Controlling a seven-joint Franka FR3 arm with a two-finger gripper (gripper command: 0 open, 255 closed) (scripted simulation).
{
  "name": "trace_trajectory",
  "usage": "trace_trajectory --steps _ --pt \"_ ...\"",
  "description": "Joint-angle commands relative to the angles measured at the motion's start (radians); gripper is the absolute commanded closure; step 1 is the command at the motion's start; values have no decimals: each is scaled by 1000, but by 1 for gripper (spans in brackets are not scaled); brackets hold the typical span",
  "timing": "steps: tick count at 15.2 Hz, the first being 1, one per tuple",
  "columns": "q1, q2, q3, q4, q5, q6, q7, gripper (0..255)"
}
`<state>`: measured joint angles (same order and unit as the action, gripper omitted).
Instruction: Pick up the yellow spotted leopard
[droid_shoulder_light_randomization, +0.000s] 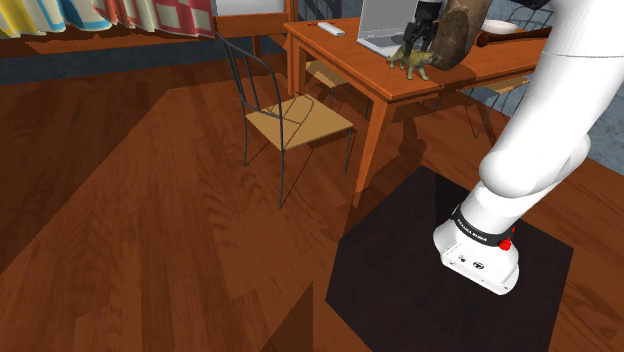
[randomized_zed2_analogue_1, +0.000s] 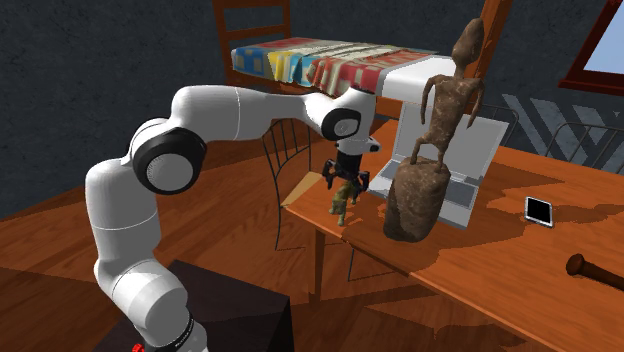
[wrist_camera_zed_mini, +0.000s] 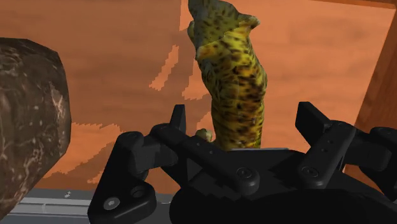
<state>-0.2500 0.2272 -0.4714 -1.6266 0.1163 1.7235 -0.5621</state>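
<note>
A yellow leopard (wrist_camera_zed_mini: 234, 83) with dark spots stands on the wooden table (randomized_zed2_analogue_1: 480, 262) near its corner. In the wrist view my black gripper (wrist_camera_zed_mini: 245, 119) is open and straddles it, with a gap between each finger and the animal's body. From the second exterior view the gripper (randomized_zed2_analogue_1: 347, 180) hangs straight down over the leopard (randomized_zed2_analogue_1: 342, 206), whose feet rest on the tabletop. In the shoulder view the leopard (droid_shoulder_light_randomization: 413, 63) sits just under the gripper (droid_shoulder_light_randomization: 416, 45), by the table edge nearest the stand.
A tall brown statue (randomized_zed2_analogue_1: 418, 195) on a rocky base stands close beside the leopard, with an open laptop (randomized_zed2_analogue_1: 455, 175) behind it. A phone (randomized_zed2_analogue_1: 539, 210) and a dark bat (randomized_zed2_analogue_1: 592, 268) lie farther along. A chair (droid_shoulder_light_randomization: 292, 118) stands by the table.
</note>
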Motion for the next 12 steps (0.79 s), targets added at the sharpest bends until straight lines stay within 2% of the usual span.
trace_trajectory --steps 1,3,4,12 --pt "1 1 1 -27 1 28 -1 0" --pt "1 2 1 -33 2 35 -2 0" --pt "1 3 1 -31 2 34 -2 255" --pt "1 3 1 -29 2 32 -2 255"
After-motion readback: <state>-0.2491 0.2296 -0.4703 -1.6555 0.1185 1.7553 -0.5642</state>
